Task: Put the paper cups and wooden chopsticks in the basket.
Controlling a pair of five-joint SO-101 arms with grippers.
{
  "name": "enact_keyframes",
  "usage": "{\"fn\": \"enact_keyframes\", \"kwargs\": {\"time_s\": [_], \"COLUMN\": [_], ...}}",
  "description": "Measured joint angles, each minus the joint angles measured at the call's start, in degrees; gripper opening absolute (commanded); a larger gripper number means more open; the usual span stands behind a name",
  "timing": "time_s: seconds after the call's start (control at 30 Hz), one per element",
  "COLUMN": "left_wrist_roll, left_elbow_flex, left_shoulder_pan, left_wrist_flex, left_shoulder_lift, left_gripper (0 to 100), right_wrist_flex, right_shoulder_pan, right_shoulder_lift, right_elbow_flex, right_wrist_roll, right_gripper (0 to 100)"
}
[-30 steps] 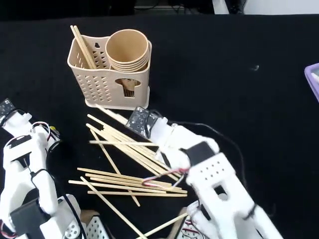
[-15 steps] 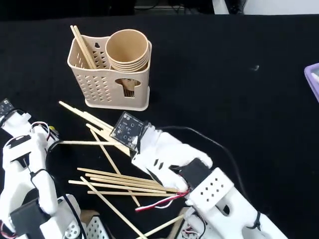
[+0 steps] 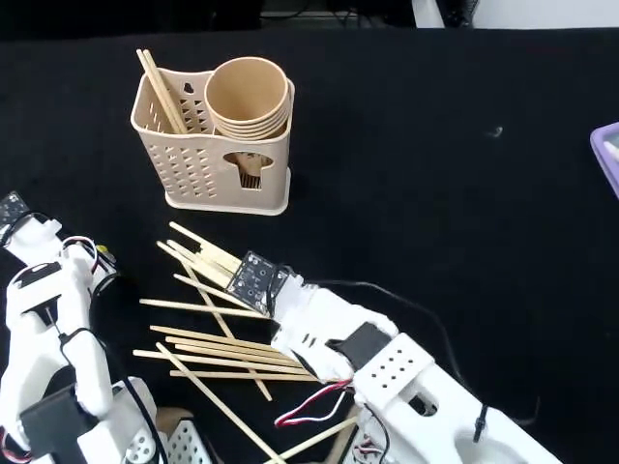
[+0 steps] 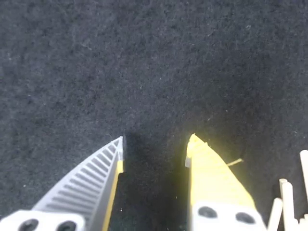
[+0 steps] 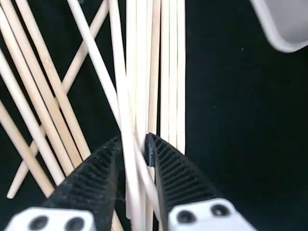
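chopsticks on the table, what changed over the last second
The right gripper drew back from the basket toward its own base and now pinches chopsticks. The fanned bundle was dragged along, so its far ends now lie farther from the basket. The basket, the paper cups and the open left gripper stayed put.

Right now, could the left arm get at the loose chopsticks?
Probably yes: the left gripper hangs open over bare cloth, with chopstick ends close beside it and nothing between them.
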Motion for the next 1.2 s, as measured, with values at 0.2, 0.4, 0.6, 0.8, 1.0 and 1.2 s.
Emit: {"fn": "enact_keyframes", "kwargs": {"time_s": [0.2, 0.4, 0.6, 0.8, 1.0, 1.2], "left_wrist_roll": [0.0, 0.0, 0.0, 0.0, 0.0, 0.0], "left_elbow_flex": [0.0, 0.0, 0.0, 0.0, 0.0, 0.0], "left_shoulder_pan": [0.0, 0.0, 0.0, 0.0, 0.0, 0.0], "left_wrist_flex": [0.0, 0.0, 0.0, 0.0, 0.0, 0.0], "left_shoulder_lift": [0.0, 0.0, 0.0, 0.0, 0.0, 0.0], "left_gripper": [21, 21, 21, 21, 21, 21], "right_wrist_flex": [-0.53, -0.53, 0.7, -1.85, -4.66, -4.66], "right_shoulder_pan": [0.0, 0.0, -2.55, -5.8, -5.89, -5.45], "right_shoulder_lift": [3.08, 3.6, 3.69, 10.02, 25.05, 40.53], "right_elbow_flex": [0.0, -1.93, -6.95, -8.09, -17.93, -29.45], "right_wrist_roll": [-0.09, -0.09, 0.0, -2.73, -3.25, -1.23], "right_gripper": [10.9, 4.6, 16.9, 17.2, 17.2, 17.1]}}
